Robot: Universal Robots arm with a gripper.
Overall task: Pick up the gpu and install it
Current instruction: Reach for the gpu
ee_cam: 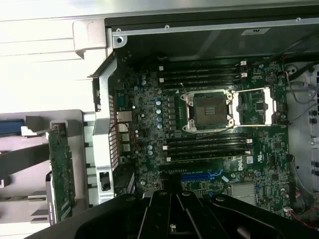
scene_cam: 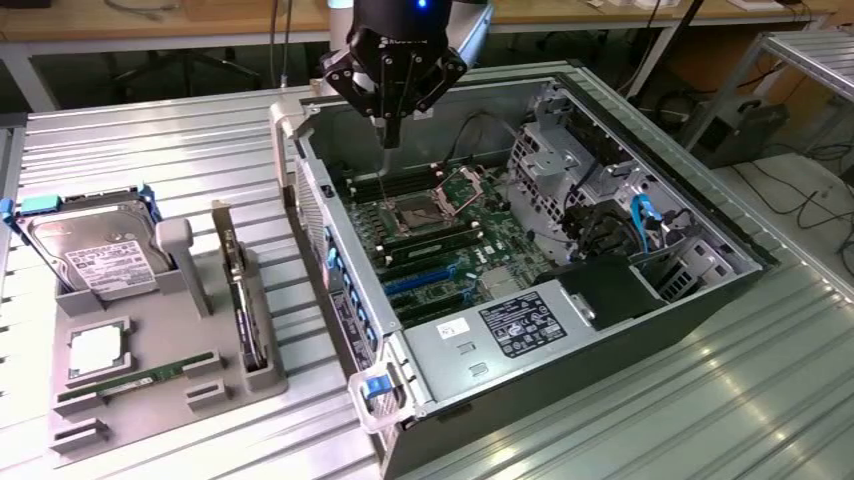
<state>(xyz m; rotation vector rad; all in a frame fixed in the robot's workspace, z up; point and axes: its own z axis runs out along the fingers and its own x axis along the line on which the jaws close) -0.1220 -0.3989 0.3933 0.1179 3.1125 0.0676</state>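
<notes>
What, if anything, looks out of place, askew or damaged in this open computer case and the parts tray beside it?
Nothing looks spilled or damaged. One oddity: the CPU socket sits empty, its metal cover plate flipped open. The gpu stands on edge in the tray.

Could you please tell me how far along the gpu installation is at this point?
Nothing looks done yet: the gpu stands on edge in the grey holder outside the case. In hand: nothing; the gripper is shut and empty, hanging over the motherboard. Left: both pickup and install; the blue slot is bare.
</notes>
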